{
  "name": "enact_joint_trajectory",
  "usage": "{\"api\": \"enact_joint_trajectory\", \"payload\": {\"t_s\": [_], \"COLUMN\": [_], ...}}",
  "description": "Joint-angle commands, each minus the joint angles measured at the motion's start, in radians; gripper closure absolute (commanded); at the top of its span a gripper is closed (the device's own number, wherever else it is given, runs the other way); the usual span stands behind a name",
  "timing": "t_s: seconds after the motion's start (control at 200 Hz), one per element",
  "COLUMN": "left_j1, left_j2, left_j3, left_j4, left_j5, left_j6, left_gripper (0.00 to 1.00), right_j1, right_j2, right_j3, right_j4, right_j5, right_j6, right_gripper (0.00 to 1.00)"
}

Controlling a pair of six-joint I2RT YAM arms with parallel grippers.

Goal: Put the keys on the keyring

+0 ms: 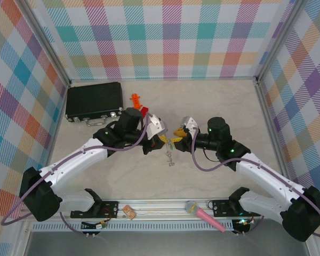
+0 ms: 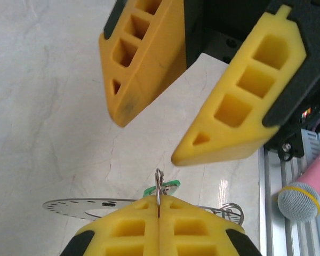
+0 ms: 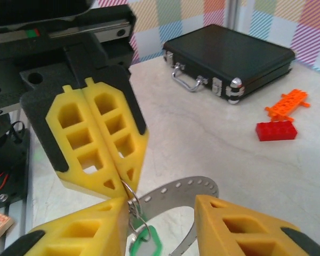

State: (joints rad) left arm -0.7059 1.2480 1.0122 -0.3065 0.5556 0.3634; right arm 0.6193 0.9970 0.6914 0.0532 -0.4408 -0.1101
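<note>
My left gripper (image 1: 161,141) (image 2: 159,207) is shut on a small wire loop (image 2: 159,184) (image 3: 129,193), held above the table's middle. From that loop hang the key, with its green head (image 3: 147,243) (image 2: 169,186), and the keyring (image 3: 188,191) (image 2: 77,207), a flat silver band with small holes. In the top view the bundle (image 1: 170,157) dangles between the two grippers. My right gripper (image 1: 176,134) (image 3: 160,207) faces the left one and stands open around the loop and band. Its left finger (image 3: 82,232) is right beside the loop and the other finger (image 3: 245,226) is apart.
A black case (image 1: 93,101) (image 3: 229,56) lies at the back left. An orange toy piece (image 1: 135,99) (image 3: 288,102) and a red block (image 1: 144,110) (image 3: 276,130) lie beside it. A pink microphone (image 1: 205,216) (image 2: 304,186) rests on the near rail.
</note>
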Motion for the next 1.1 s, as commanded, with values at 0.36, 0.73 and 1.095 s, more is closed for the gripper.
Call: {"api": "enact_joint_trajectory", "payload": {"t_s": [0.36,0.73,1.095], "left_j1": [0.0,0.0,0.0], "left_j2": [-0.128,-0.046,-0.042], "left_j3": [-0.195,-0.268,-0.285], "left_j4": [0.6,0.989,1.029], "left_j5": [-0.017,0.028,0.036], "left_j6": [-0.256,-0.413,-0.426], "left_gripper": [1.0,1.0,1.0], "right_j1": [-0.162,-0.174,-0.191], "right_j2": [-0.057,0.051,0.122], "right_j3": [-0.095,-0.032,-0.009], "right_j4": [0.33,0.486,0.613], "right_j5": [-0.236,-0.393,-0.451], "right_j6": [0.351,0.499,0.585], "right_gripper": [0.63,0.59,0.69]}}
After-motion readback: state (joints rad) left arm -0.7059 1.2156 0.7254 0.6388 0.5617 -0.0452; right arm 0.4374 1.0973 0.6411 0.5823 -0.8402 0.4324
